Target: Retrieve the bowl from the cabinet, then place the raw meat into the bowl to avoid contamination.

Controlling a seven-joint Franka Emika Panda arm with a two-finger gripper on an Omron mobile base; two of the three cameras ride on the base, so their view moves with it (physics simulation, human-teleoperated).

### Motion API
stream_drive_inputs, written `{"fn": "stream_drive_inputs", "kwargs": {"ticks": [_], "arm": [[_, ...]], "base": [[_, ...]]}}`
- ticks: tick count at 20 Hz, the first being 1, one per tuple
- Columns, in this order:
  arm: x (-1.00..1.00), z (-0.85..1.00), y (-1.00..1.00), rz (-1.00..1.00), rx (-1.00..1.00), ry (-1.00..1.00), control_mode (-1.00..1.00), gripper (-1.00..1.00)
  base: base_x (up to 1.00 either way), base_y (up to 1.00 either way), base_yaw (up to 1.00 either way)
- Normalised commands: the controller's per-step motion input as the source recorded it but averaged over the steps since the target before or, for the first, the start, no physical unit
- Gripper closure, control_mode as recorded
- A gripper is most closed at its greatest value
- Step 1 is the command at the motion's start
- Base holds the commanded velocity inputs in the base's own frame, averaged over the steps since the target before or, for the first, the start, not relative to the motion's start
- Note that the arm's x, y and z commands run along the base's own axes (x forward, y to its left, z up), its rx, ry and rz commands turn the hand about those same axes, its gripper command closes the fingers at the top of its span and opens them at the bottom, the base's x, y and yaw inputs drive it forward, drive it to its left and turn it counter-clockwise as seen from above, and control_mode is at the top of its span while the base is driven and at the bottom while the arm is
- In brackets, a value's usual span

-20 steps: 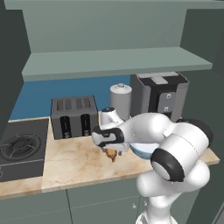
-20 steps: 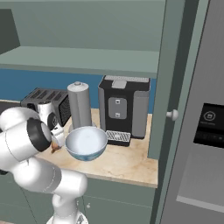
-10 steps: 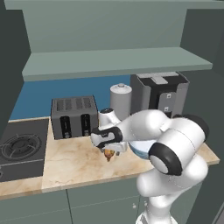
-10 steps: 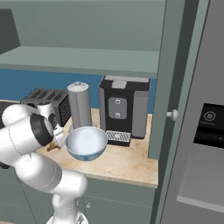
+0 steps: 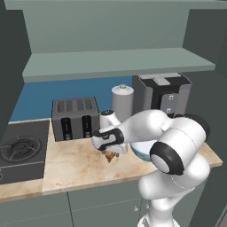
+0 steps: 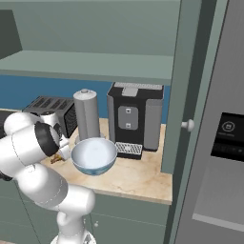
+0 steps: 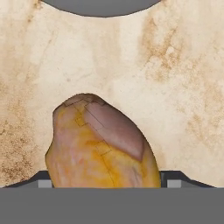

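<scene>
Meat [image 7: 101, 142] is sitting right between my fingertips, its pale orange bulk swelling up the lower middle of the hand view, with a darker pinkish patch on its upper side. My gripper [image 5: 110, 154] is reaching down over it on the counter [image 5: 66, 166], and I am straddling the lump with one dark tip [image 7: 43, 180] peeking out on each side of it. The jaws are standing apart around the meat; whether the pads are already pressing on it I cannot tell, so I am not counting it as held.

Just beside the meat, toward the coffee machine [image 6: 136, 116], the bowl [image 6: 94, 155] is resting upright on the counter, mouth up and with nothing inside. So I am judging the first half of the job done: the bowl is out of the cabinet [image 5: 115, 31] and waiting. What is left is clamping onto the meat, lifting it and carrying it the short way over the bowl's rim.

Behind the meat the toaster [image 5: 75, 117] is standing against the blue wall, and the grey canister [image 5: 122, 102] is rising behind the bowl. Farther up, the cabinet shelf [image 5: 119, 62] is hanging above the meat and the appliances. Off beyond the toaster, the stove burner [image 5: 17, 148] is lying at counter height.
</scene>
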Motion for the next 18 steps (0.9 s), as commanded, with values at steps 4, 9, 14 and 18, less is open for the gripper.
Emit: {"fn": "stream_drive_inputs", "kwargs": {"ticks": [4, 9, 14, 18], "arm": [[0.00, -0.06, 0.00, 0.00, 0.00, -0.03, -1.00, 1.00], [0.00, 0.00, 0.00, 0.00, 0.00, -0.01, -1.00, 1.00], [0.00, 0.01, 0.00, 0.00, 0.00, 0.00, -1.00, 1.00], [-0.08, 0.20, 0.00, -0.01, 0.00, 0.00, -1.00, 1.00]], "base": [[0.00, 0.00, 0.00], [0.00, 0.00, 0.00], [0.00, 0.00, 0.00], [0.00, 0.00, 0.00]]}}
